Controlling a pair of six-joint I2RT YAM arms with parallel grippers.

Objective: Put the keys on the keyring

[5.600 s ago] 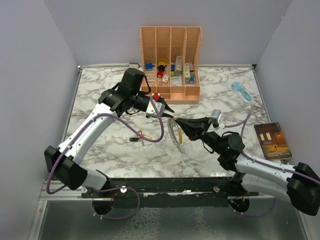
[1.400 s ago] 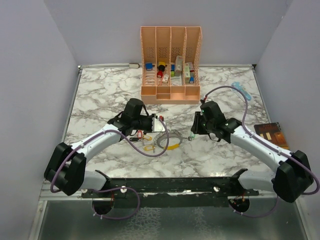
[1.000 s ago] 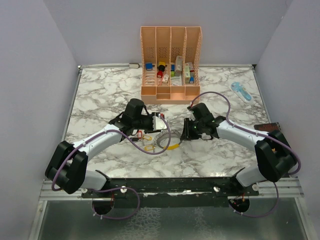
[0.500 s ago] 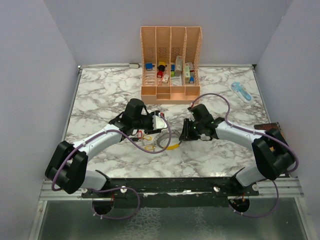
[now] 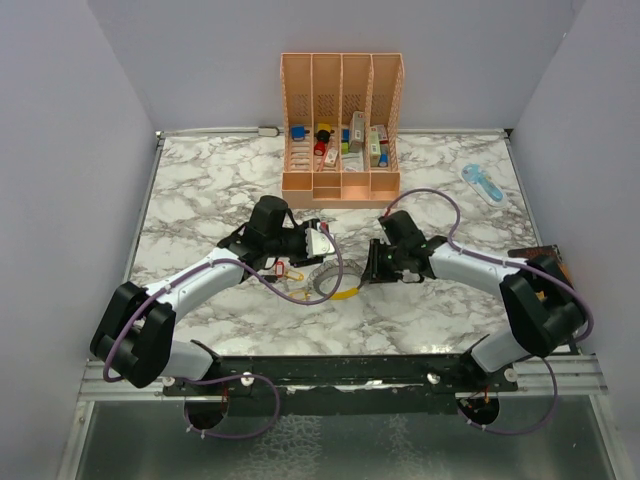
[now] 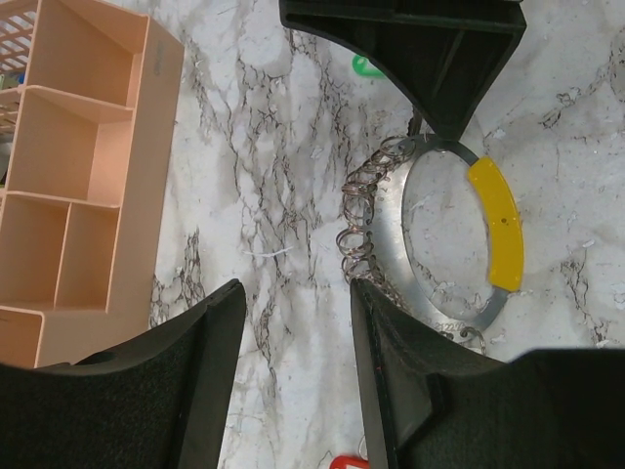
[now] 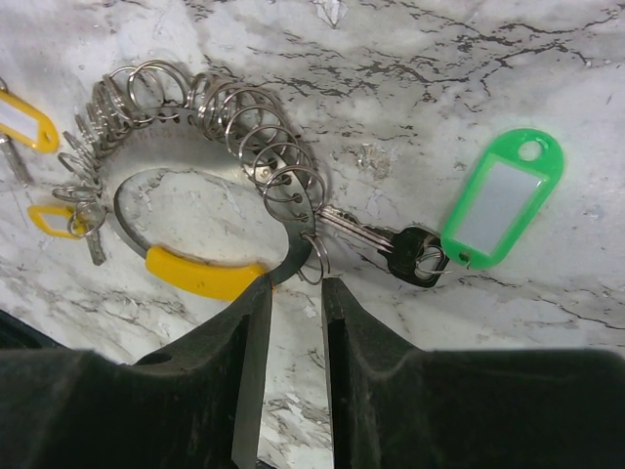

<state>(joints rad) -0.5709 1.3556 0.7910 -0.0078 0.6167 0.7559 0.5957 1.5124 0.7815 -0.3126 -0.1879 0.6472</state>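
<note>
The keyring (image 7: 200, 276), a steel loop with a yellow band and a row of small split rings, lay flat at the near middle of the marble desk (image 5: 200, 190), between the two arms. The right gripper (image 7: 293, 293) hovered low at the loop's right end, its jaws a narrow gap apart with bare marble between them and nothing grasped. The left gripper (image 6: 293, 303) hung over the loop's left side, jaws released wider and likewise empty. Just right of the loop lay a black-headed key (image 7: 405, 252) with a green tag (image 7: 500, 200), its blade tip meeting the last split ring; whether it was already threaded could not be told. Keys with yellow tags (image 7: 21, 122) lay at the loop's left side. The step in hand appeared to be hooking the green-tagged key onto the loop. The next move would likely call for one arm to pin the loop steady while the other closed on the key's head and worked it through the small ring, a fine job on thin metal lying flat on the desk.
</note>
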